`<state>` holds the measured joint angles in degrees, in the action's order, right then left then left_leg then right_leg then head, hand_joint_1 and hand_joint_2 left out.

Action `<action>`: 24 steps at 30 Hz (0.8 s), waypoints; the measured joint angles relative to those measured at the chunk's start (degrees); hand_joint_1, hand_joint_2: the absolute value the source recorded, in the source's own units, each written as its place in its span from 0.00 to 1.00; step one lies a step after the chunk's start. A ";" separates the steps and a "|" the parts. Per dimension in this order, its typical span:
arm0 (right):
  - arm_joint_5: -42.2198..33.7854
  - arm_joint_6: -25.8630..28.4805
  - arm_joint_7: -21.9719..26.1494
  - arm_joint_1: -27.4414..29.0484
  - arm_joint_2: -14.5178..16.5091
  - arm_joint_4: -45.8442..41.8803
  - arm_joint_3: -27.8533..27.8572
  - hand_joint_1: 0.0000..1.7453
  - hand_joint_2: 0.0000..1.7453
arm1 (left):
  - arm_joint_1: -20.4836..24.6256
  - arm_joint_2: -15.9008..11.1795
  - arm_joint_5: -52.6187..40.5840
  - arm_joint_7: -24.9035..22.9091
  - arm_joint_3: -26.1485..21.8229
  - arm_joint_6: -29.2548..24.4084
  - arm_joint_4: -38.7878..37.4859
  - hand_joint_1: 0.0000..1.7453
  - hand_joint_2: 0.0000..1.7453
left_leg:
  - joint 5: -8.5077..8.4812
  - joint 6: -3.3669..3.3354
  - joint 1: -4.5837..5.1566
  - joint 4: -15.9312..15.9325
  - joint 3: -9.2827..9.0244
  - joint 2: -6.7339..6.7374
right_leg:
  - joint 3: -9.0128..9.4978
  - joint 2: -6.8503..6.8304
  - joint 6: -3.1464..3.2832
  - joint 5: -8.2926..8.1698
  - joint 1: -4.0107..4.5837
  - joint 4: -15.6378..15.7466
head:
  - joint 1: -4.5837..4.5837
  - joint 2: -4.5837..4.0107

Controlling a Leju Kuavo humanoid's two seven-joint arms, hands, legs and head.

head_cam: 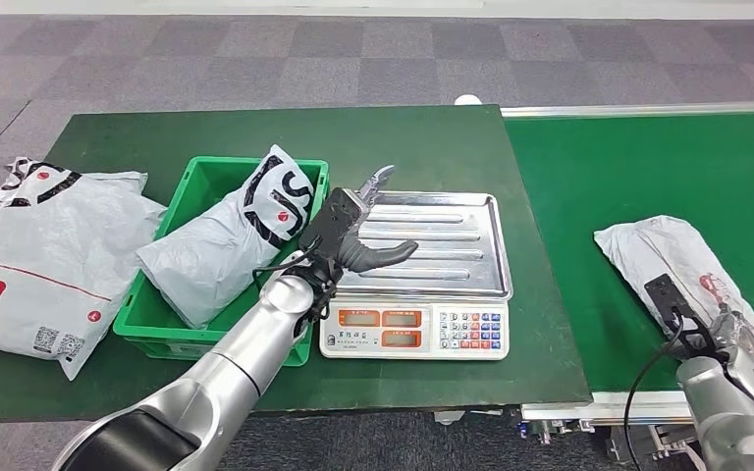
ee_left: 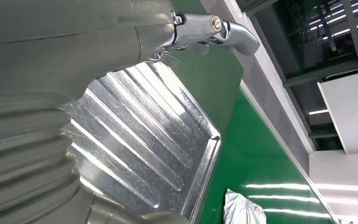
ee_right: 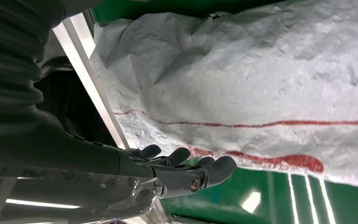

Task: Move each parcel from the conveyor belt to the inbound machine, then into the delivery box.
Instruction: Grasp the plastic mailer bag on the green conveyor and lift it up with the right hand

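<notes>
Right hand (head_cam: 736, 339) released, fingers spread beside grey parcel (head_cam: 682, 263) on conveyor belt (head_cam: 638, 167), left hand (head_cam: 353, 235) released above scale tray (head_cam: 452, 245)

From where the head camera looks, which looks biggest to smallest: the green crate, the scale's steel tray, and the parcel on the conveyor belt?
1. Green crate, though a bag hides part of it.
2. Steel tray, close behind; that ranking is unsure.
3. Parcel on the conveyor belt, partly covered by the right hand.
</notes>
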<state>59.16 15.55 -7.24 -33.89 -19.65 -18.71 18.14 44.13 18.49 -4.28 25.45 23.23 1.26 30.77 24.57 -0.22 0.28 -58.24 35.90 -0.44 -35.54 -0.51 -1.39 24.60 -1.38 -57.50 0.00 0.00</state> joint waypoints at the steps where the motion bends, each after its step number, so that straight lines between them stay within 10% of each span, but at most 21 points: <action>1: 0.28 -0.53 -0.27 -0.16 0.00 0.09 -0.25 0.00 1.00 | -0.05 -0.04 -0.03 0.02 -0.21 0.05 0.07 0.00 1.00 | 0.00 0.00 0.00 0.00 0.00 0.00 | 0.00 0.01 0.00 0.00 0.00 0.00 | 0.00 0.00; 23: 5.43 -15.15 -7.66 -1.64 -0.13 1.73 -3.52 0.00 1.00 | -1.92 -1.44 -1.49 -0.19 -4.20 1.07 2.85 0.00 1.00 | 0.00 0.00 -0.01 0.00 -0.02 -0.01 | 0.00 -0.01 0.00 0.01 0.01 0.01 | 0.00 0.00; 24: 5.81 -15.77 -7.94 -1.65 -0.23 1.73 -3.77 0.25 1.00 | -2.11 -1.44 -1.68 -0.34 -4.39 1.29 3.24 0.00 1.00 | 0.00 0.00 -0.01 0.00 -0.02 -0.02 | 0.00 -0.02 -0.01 0.01 0.01 0.01 | 0.00 0.00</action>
<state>64.97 -0.22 -15.18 -35.55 -19.88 -16.98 14.37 42.02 17.05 -5.97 25.11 18.84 2.55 34.01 24.57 -0.22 0.27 -58.25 35.87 -0.46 -35.54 -0.53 -1.40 24.61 -1.37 -57.49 0.00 0.00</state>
